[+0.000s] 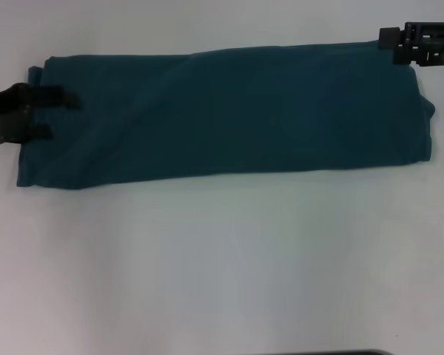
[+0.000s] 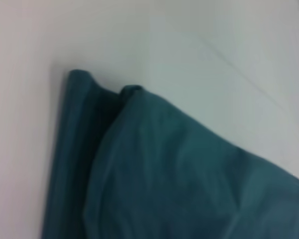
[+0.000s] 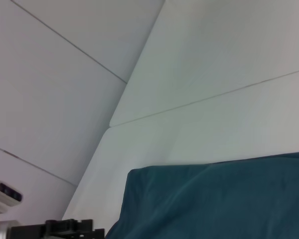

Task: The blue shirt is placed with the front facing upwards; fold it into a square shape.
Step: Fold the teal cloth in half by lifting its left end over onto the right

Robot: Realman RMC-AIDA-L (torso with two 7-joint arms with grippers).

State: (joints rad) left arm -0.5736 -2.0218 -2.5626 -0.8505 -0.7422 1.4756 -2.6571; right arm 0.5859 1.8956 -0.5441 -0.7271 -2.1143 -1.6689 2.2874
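the blue shirt (image 1: 229, 115) lay across the far part of the white surface (image 1: 222, 266) as a long band, still to be folded shorter into a square. the left gripper (image 1: 52, 115) had fingers spread over its left end; for the right gripper (image 1: 422, 43), at the far right corner, i cannot tell. nothing stood in the way.

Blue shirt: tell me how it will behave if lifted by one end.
The blue shirt is probably floppy: it lies flat in soft creased layers. Lifted from the left claw's end, it would likely sag and its stacked folds, visible at the edge, may slip apart.
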